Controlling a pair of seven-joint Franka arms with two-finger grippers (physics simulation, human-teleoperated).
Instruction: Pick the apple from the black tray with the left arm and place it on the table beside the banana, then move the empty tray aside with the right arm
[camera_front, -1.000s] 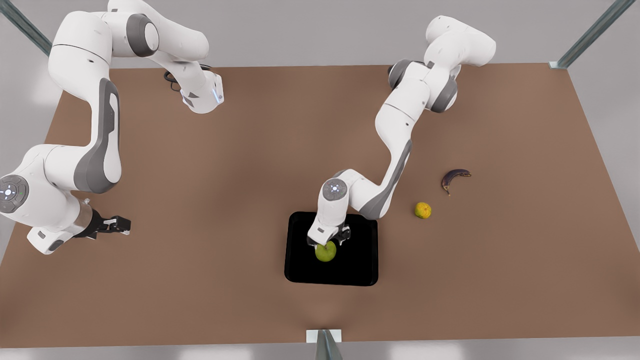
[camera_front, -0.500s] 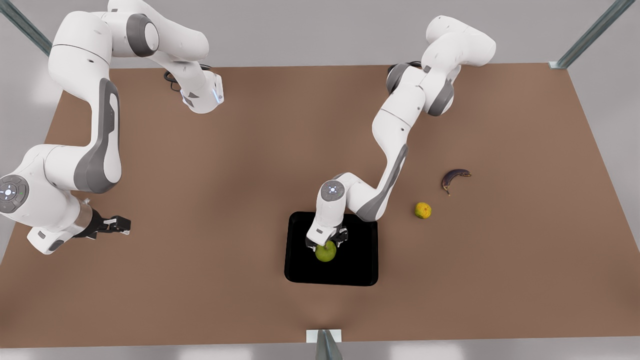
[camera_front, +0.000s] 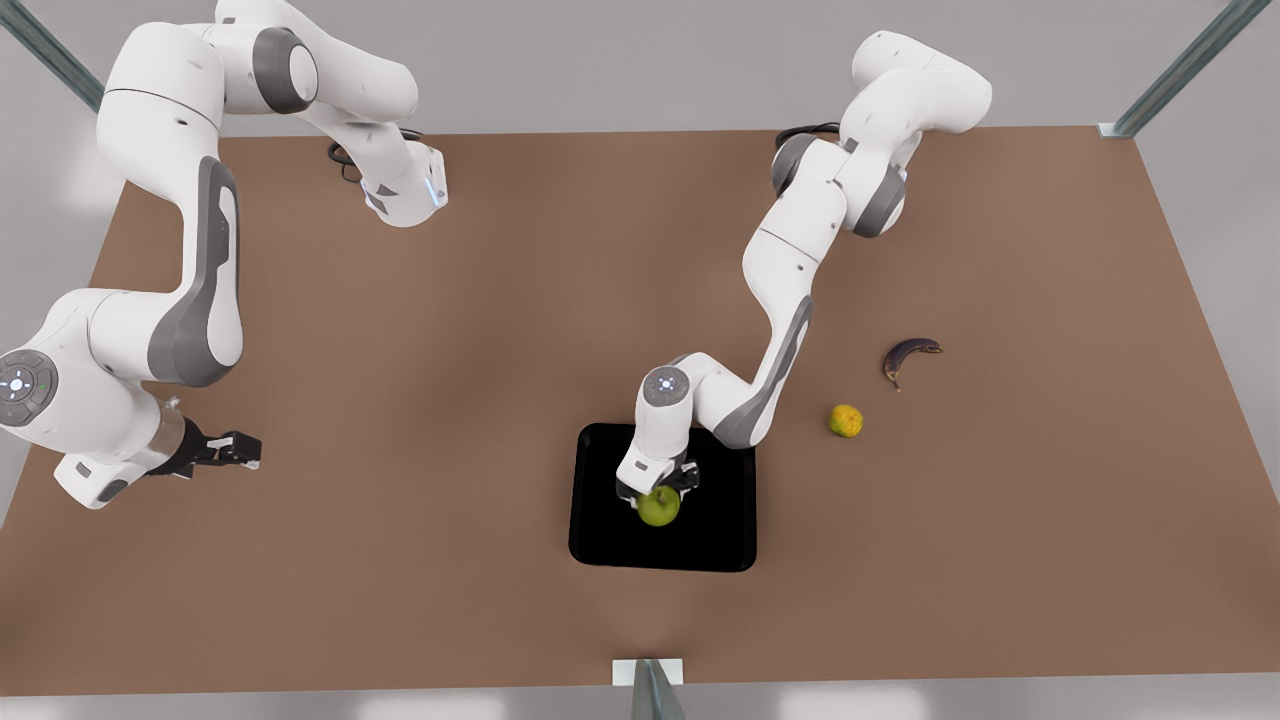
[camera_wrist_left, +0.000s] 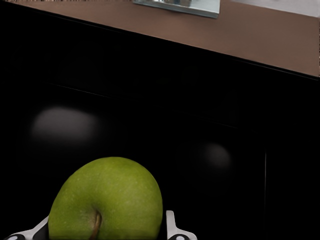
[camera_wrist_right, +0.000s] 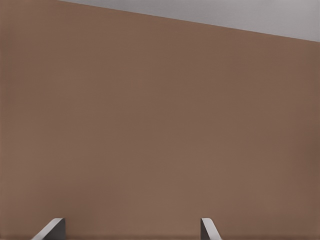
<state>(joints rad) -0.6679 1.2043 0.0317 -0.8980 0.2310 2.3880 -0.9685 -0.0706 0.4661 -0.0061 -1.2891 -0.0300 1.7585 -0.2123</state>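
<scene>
Worktop (camera_front: 420, 420): right gripper (camera_front: 240, 447) waits at nine o'clock, fingers spread over bare brown surface. Centre, the black tray (camera_front: 720, 530) holds the round yellow-green apple (camera_front: 659, 507), stem dimple showing, pinched by the left gripper (camera_front: 660, 490) at its twelve o'clock. Banana (camera_front: 908, 356) lies toward three o'clock, well apart.

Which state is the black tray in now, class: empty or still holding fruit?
Still holding fruit: the apple sits within the black tray, with the left tool shut on it.

Simulated robot lab, bare brown table (camera_front: 450, 450), grey walls, metal frame posts (camera_front: 1185, 65)
</scene>
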